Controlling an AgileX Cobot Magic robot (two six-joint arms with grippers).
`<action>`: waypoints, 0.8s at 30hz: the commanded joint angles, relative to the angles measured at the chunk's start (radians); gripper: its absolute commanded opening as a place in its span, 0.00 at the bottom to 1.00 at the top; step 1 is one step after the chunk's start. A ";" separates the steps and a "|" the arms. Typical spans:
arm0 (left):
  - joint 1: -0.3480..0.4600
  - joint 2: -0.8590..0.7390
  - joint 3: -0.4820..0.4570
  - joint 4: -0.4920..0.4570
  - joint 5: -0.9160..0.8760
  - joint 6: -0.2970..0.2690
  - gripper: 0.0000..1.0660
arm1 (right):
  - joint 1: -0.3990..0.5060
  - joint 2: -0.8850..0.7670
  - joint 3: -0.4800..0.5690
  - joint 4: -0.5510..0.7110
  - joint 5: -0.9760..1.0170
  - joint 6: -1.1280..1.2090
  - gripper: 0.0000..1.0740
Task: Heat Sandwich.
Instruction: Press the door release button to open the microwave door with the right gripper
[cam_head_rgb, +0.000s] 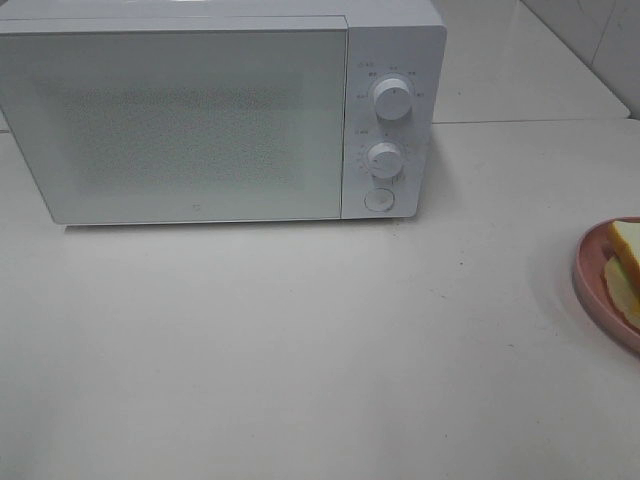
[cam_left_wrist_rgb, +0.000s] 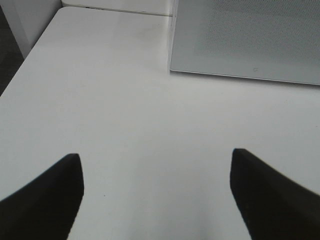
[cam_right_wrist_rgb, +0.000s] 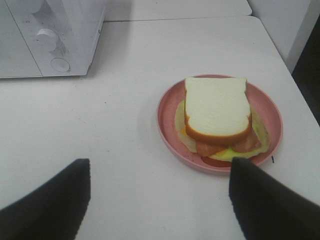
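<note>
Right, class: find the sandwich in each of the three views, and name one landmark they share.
Exterior high: sandwich at the right edge, cut off, on the pink plate.
Left wrist: not in it.
Right wrist: sandwich mid-picture, whole, on the pink plate.
Shared landmark: the white microwave, in all three.

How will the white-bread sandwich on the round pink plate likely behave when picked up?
The white-bread sandwich shows stacked layers, with filling sticking out, so it may slide apart. It looks soft and would probably dent under a squeeze.

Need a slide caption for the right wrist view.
Open right gripper faces sandwich on pink plate, microwave beyond.
</note>
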 joint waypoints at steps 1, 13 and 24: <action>-0.004 -0.012 0.004 -0.008 -0.014 -0.001 0.72 | 0.003 -0.023 0.003 -0.004 -0.009 -0.011 0.70; -0.004 -0.012 0.004 -0.008 -0.014 -0.001 0.72 | 0.003 -0.023 0.003 -0.004 -0.009 -0.013 0.70; -0.004 -0.012 0.004 -0.008 -0.014 -0.001 0.72 | 0.003 -0.023 0.003 -0.001 -0.009 -0.015 0.70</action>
